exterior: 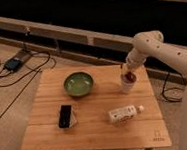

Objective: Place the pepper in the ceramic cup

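The white ceramic cup (128, 85) stands upright at the right rear of the wooden table (97, 127). The dark red pepper (130, 76) shows at the cup's mouth, partly inside it. My gripper (125, 69) points down just above the cup's rim, right over the pepper. Whether it still touches the pepper is not visible. The white arm reaches in from the right.
A green bowl (78, 84) sits at the table's middle rear. A black flat object (65, 115) on a pale pad lies front left. A white plastic bottle (124, 113) lies on its side front right. Cables and a power brick (13, 63) lie on the floor at the left.
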`<state>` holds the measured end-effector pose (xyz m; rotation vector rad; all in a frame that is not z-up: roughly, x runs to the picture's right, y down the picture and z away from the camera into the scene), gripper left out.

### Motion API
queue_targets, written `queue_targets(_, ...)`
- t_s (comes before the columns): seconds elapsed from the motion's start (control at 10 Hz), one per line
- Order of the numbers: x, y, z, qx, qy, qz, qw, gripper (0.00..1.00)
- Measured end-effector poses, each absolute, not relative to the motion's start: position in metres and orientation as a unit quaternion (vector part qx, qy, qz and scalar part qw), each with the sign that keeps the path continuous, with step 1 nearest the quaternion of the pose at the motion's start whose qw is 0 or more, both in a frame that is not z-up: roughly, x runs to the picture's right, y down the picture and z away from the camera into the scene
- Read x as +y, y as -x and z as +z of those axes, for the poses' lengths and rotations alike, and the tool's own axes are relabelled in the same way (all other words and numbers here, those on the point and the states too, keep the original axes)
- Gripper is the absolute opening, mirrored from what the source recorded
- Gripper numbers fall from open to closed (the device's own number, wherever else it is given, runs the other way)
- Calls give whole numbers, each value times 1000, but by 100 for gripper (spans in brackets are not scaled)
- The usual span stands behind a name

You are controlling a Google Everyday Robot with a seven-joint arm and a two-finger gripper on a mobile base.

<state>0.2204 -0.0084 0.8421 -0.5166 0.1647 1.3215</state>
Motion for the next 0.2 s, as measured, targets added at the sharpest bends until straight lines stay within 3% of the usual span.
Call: queue_targets(0.2, -8, -221, 842, 76, 237, 606, 756, 77)
